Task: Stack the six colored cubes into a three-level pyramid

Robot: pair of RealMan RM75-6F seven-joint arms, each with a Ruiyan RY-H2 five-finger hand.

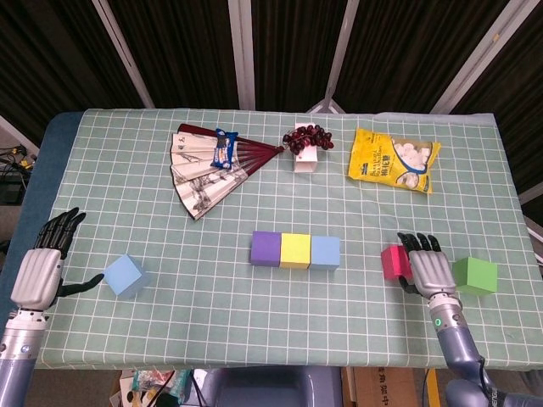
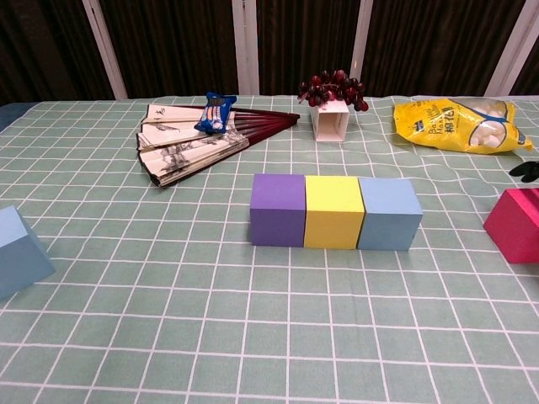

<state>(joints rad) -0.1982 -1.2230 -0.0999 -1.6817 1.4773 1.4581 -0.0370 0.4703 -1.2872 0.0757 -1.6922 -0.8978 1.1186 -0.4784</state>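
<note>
Now the right robot hand (image 1: pixel 429 270) touches the pink cube (image 1: pixel 394 261), fingers straight; the left robot hand (image 1: pixel 41 267) rests spread beside a blue cube (image 1: pixel 125 275).

Open cloth around the cube row (image 1: pixel 295 251); fan (image 1: pixel 212 165) well behind.

Even overhead light, soft short shadows, bg dark, both views sharp, no glare.

Six cubes (image 1: pixel 296 250), one fan (image 1: pixel 212 168), two snack bags (image 1: pixel 394 158).
</note>
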